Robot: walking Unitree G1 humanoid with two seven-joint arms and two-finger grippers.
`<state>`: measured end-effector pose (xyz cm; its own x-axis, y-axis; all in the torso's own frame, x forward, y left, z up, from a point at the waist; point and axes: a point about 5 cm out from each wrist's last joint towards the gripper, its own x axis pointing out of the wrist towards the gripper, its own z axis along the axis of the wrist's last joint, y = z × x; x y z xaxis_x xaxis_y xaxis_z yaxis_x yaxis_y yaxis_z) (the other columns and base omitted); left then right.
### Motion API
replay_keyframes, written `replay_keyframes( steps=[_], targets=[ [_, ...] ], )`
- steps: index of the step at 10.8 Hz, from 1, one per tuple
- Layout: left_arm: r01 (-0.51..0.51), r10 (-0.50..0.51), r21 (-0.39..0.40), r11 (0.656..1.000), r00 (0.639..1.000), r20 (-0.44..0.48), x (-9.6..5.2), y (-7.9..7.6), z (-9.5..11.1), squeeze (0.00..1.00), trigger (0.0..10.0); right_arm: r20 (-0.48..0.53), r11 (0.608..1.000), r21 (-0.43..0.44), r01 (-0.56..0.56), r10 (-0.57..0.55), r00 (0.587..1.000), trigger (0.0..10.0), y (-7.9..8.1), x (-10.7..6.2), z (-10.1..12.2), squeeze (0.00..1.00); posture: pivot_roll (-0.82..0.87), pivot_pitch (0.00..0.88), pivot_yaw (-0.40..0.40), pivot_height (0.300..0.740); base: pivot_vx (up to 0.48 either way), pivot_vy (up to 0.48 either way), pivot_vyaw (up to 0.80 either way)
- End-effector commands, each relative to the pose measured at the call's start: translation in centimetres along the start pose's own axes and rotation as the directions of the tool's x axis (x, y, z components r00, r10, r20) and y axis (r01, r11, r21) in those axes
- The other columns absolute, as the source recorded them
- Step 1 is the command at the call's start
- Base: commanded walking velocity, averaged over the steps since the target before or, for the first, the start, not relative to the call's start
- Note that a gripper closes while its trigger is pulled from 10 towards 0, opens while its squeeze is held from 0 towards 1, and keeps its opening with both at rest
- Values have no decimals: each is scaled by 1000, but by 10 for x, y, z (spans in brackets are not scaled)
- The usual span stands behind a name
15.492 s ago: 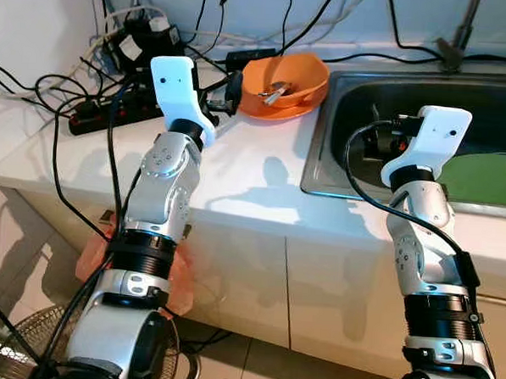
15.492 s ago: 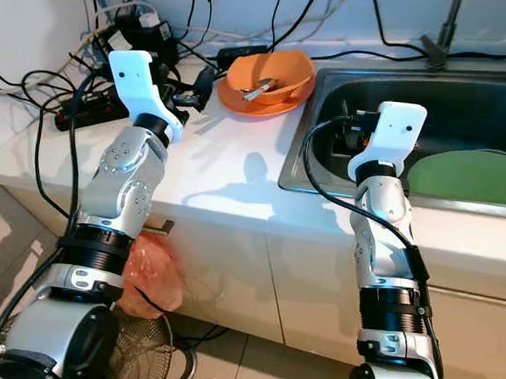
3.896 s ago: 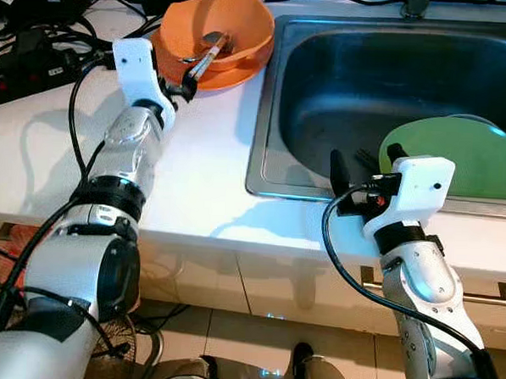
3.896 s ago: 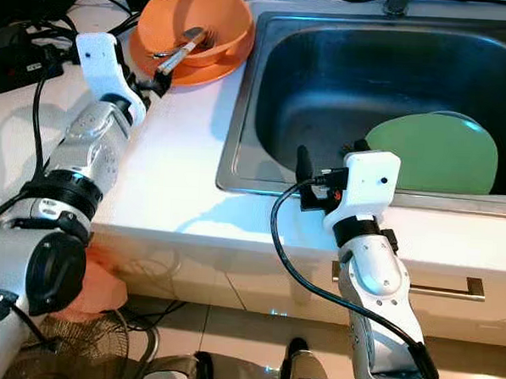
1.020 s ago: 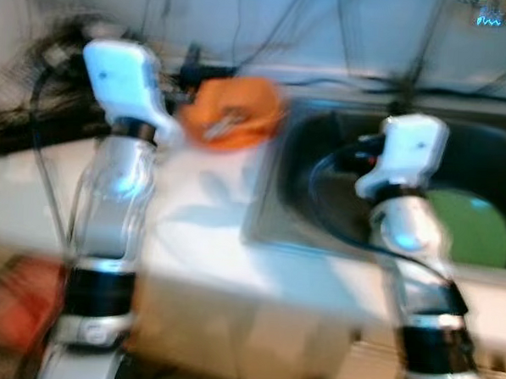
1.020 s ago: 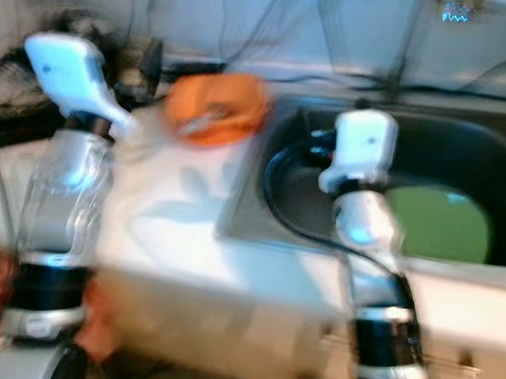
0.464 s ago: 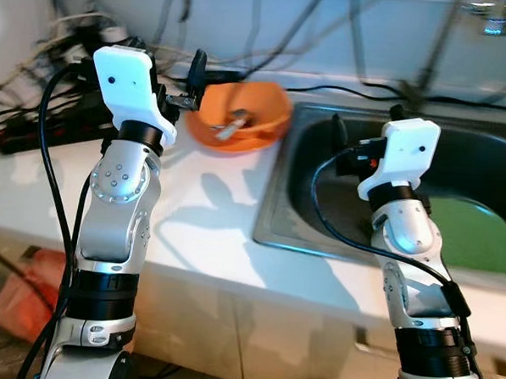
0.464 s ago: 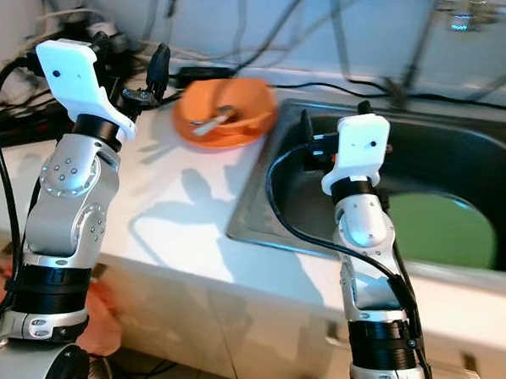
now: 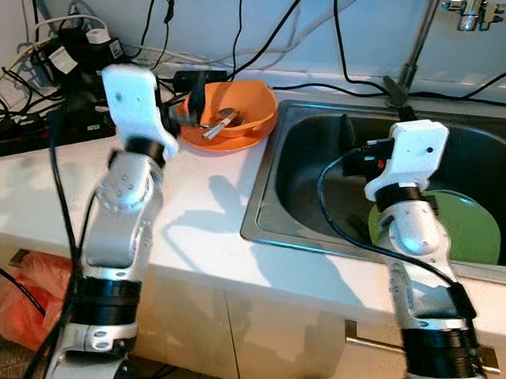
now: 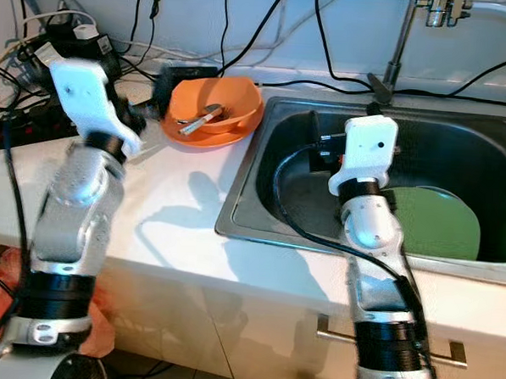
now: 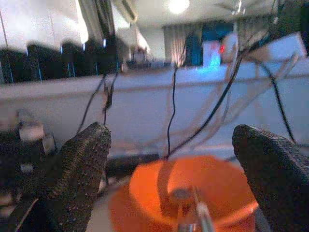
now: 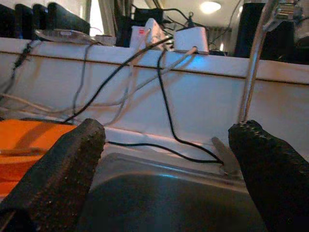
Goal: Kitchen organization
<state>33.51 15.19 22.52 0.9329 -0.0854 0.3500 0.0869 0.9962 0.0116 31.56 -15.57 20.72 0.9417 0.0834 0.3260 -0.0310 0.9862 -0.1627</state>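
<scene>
At the back left corner of the white counter (image 9: pixel 209 213) lies a tangle of black power strips and cables (image 9: pixel 36 119). Just right of it the left gripper (image 11: pixel 169 159) hangs raised above the counter, its two black fingers (image 11: pixel 79 164) spread wide with nothing between them, pointing at the orange bowl (image 9: pixel 233 114). The bowl sits at the counter's back edge, close beside the sink's left rim, with metal utensils (image 9: pixel 216 124) lying inside (how many, I cannot tell). Further right, the steel sink (image 9: pixel 305 171) holds a green plate (image 9: pixel 467 226) on its floor, toward the right side. The right gripper (image 12: pixel 169 164) hovers over the sink's left half, fingers likewise spread apart and empty, facing the faucet pipe (image 12: pixel 253 63) at the back wall.
</scene>
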Motion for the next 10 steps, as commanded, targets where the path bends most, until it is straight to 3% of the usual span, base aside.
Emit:
replay_keyframes(
  steps=[1, 5, 10],
  targets=[
    [-12, 12, -13, 1000, 1000, -25, -3, 3, -8, 0, 10000, -2, 1000, -16, 13, -13, 1000, 10000, -9, -2, 2, 0, 26, 36, 74, 740, 0, 0, 0],
    [-12, 9, -48, 999, 999, -48, -4, -9, -20, 0, 10000, -1, 999, -40, -3, 3, 1000, 10000, -17, 0, 8, 0, 1, 44, 45, 740, 0, 0, 0],
    [-123, 119, -31, 992, 987, -111, -9, 8, -30, 0, 10000, -48, 998, -5, -64, 64, 997, 10000, -14, -6, 7, 0, 0, 70, 19, 740, 0, 0, 0]
  ],
)
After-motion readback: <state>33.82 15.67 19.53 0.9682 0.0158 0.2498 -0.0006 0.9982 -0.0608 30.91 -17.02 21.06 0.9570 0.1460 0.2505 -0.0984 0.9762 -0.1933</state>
